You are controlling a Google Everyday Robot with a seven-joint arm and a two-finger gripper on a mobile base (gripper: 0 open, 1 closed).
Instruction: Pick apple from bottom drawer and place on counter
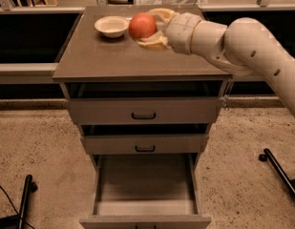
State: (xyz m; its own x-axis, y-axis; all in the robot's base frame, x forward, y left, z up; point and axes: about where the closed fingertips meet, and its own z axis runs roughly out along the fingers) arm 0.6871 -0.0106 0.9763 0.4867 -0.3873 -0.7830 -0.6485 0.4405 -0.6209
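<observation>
**Apple held in the claw above the desk**

The apple (pixel 141 26) is over the back part of the desk (pixel 109 63), just beside a white bowl (pixel 111 26). Whether it touches the surface, I cannot tell. The claw (pixel 150 28) is clamped on the apple, one finger behind it and one in front. The arm (pixel 242 44) reaches in from the right side, almost level, with the wrist pointing left. Below, the bottom drawer (pixel 144 208) stands pulled out.

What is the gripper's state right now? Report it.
Gripper: closed on the apple, above the counter, beside the white bowl.
</observation>
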